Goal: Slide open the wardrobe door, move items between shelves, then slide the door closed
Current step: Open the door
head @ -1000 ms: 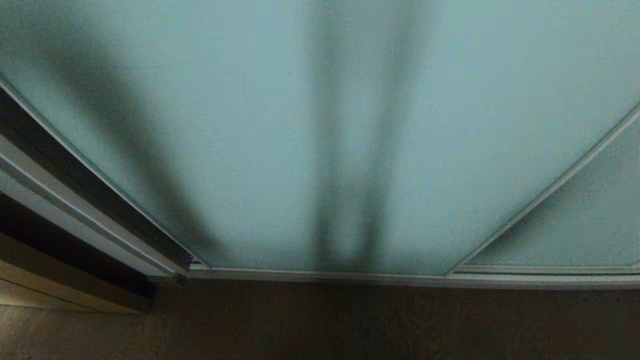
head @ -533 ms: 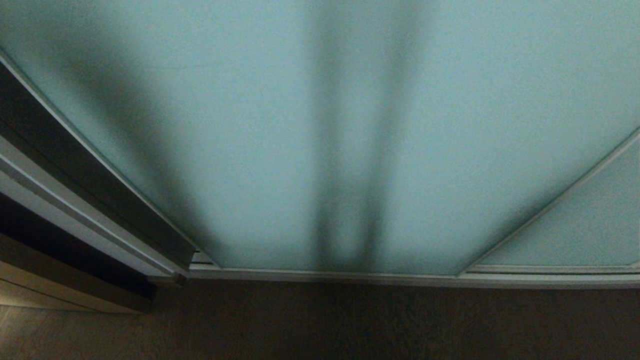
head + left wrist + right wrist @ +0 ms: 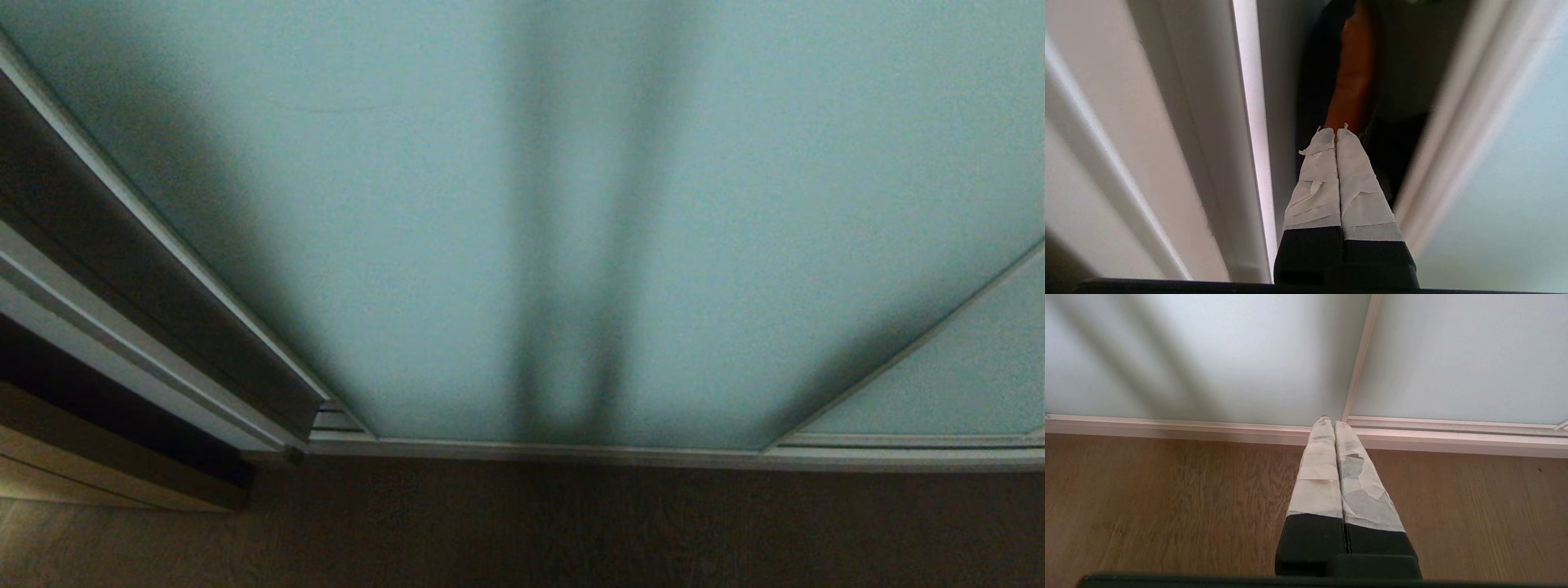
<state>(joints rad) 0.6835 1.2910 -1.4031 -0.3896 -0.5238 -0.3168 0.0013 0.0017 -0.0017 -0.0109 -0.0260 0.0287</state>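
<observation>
So the sliding wardrobe door (image 3: 522, 204) fills nearly the whole head view, with a dark gap at the left edge of the frame where it's cracked open. The left gripper (image 3: 1336, 132) has its taped fingers pinched together on nothing, poked into that gap beside the door's silver frame (image 3: 1437, 134). The right gripper (image 3: 1329, 421) is clenched too, parked low over the wood floor (image 3: 1167, 498). My guess: the panel's stiff and heavy-ish and the frosted glass is slippery, so push on the metal frame edge, not the glass.
</observation>
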